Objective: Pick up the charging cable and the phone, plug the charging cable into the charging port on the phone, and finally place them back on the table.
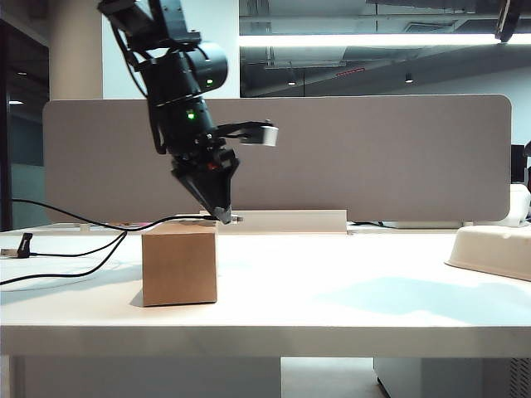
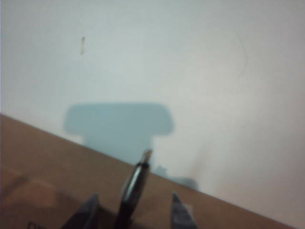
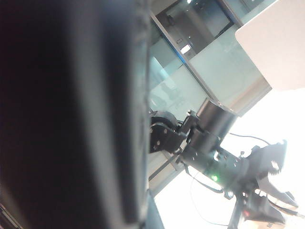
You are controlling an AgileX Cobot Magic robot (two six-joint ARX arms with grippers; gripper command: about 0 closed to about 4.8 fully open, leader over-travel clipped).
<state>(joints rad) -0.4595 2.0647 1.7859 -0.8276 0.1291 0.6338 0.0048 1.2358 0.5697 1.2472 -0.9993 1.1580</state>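
Left hand (image 1: 222, 214) sits at the top right edge of the cardboard box (image 1: 179, 269), fingers parted — the charging cable (image 2: 135, 183) plug end lies between them on the box top, touching neither. Plug tip points past the box edge; cord trails off left across the counter (image 1: 332, 282). Right hand: out of the exterior shot, shut; its wrist view is mostly filled by a flat dark blurred slab — can't confirm it's the phone. White tray (image 1: 494, 249) far right, cut off.
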